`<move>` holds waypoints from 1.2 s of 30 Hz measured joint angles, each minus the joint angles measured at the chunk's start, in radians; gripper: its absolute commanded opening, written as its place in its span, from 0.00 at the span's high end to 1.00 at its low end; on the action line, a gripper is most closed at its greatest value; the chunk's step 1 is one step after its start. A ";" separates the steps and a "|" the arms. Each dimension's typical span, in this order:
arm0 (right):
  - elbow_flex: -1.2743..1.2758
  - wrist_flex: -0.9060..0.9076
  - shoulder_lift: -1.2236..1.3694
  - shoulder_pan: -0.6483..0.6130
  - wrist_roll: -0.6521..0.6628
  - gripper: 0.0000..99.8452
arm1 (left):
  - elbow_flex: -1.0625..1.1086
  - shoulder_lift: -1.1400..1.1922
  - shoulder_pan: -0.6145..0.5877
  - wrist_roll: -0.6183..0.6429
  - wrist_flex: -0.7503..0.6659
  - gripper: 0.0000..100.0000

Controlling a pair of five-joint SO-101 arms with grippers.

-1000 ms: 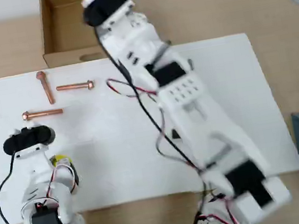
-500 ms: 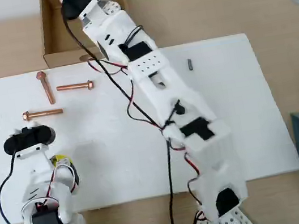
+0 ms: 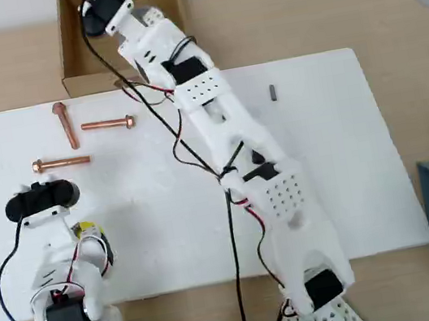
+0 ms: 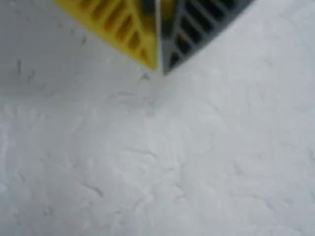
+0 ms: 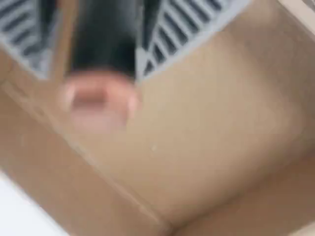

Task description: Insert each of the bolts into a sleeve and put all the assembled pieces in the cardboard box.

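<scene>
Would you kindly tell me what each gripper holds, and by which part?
The right gripper clamps the black sleeve, with the copper bolt end sticking out. The left gripper holds nothing.

The white mat (image 3: pixel 340 172) is crossed diagonally by the right arm (image 3: pixel 226 134), from the lower centre of the high view up into the cardboard box (image 3: pixel 68 45) at the top left, so passage between the mat's two halves is barred. Bare mat is offered on the right half, where one small dark sleeve (image 3: pixel 273 92) lies near the upper edge. Three bolts (image 3: pixel 107 124) are spread at the upper left, and the lower left is taken up by the left arm (image 3: pixel 54 261), with bare mat between them. Over the box's bare floor (image 5: pixel 221 123) a sleeved bolt (image 5: pixel 101 64) is gripped by the right gripper (image 5: pixel 93 73).
</scene>
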 measured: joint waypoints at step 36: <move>-0.582 0.878 0.021 0.006 0.000 0.84 | 0.000 0.000 0.000 0.000 0.000 1.00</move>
